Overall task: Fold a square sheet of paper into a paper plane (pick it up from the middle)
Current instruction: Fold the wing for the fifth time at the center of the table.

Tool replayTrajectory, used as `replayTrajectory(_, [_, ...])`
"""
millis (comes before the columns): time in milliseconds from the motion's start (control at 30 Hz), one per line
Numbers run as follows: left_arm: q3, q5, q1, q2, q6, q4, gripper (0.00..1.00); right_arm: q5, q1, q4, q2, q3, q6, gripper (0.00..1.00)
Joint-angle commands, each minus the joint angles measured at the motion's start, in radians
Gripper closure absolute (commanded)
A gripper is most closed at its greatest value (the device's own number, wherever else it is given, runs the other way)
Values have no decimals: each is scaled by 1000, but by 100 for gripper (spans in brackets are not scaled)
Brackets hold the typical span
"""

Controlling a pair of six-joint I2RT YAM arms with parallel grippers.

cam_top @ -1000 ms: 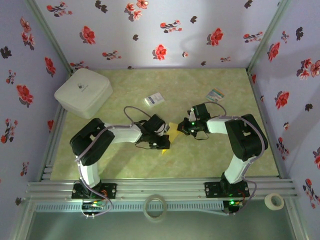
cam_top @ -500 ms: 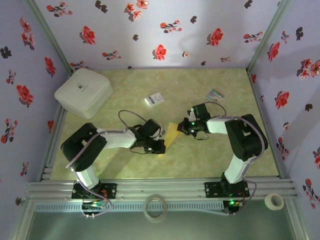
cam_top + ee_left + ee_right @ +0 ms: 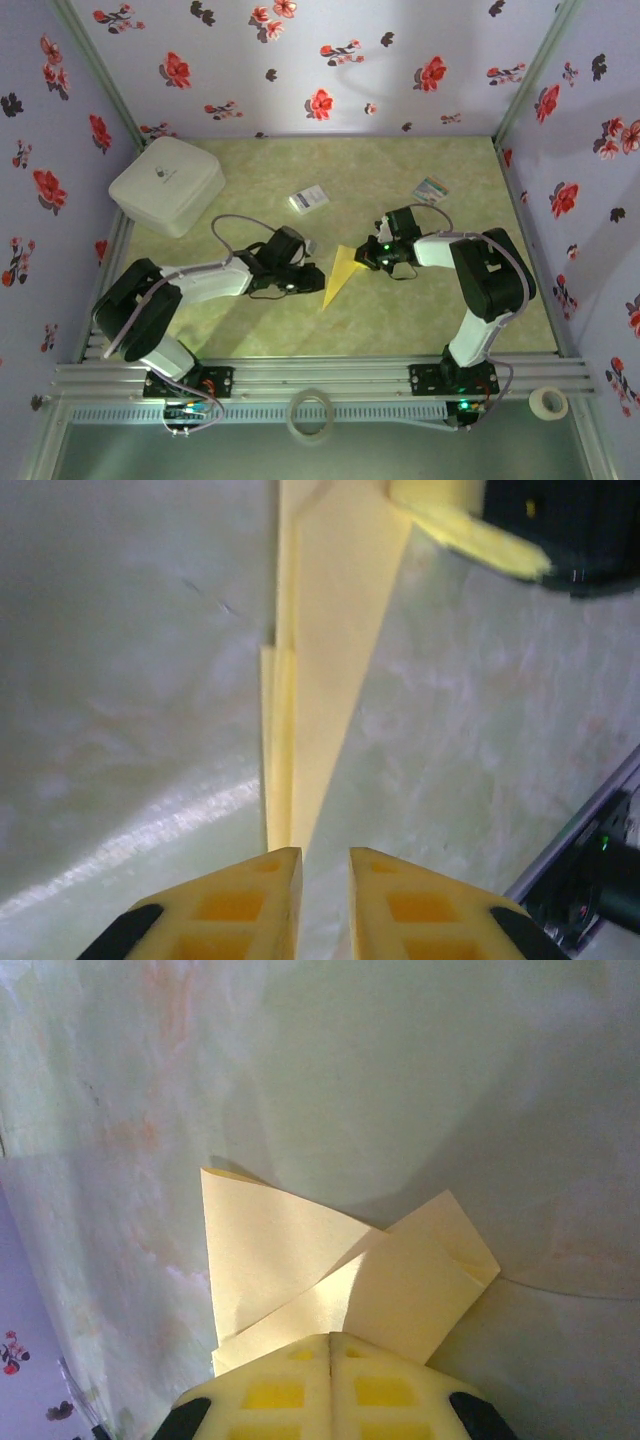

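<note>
The square sheet of paper now lies folded as a slim yellow paper plane [image 3: 337, 276] flat on the green table, its point toward the near edge. My left gripper [image 3: 316, 280] sits just left of the point. Its jaws stand slightly open [image 3: 325, 856] with bare table in the gap, and the plane [image 3: 322, 670] stretches away ahead of them. My right gripper [image 3: 365, 258] is at the plane's wide end. Its fingers are shut together [image 3: 330, 1338] and their tips rest over the folded flaps [image 3: 300, 1260]. The paper is pinched between them.
A white square box [image 3: 167, 184] stands at the far left. A small white card with blue print [image 3: 309, 199] and a striped card [image 3: 432, 189] lie farther back. Two tape rolls [image 3: 311, 414] [image 3: 547, 402] sit by the near rail. Floral walls close in three sides.
My left arm has drawn back to the left off the plane and its jaws have parted slightly. The plane's pointed end is now uncovered. The right arm has stayed put.
</note>
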Motion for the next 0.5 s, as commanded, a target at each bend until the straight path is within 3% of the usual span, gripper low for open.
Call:
replayTrajectory(0, [-7, 14, 29, 28, -36, 61, 79, -26, -1, -17, -45, 14, -8, 92])
replayTrajectory(467, [7, 93, 88, 145, -62, 157, 77, 33, -1, -105, -230, -66, 3, 82])
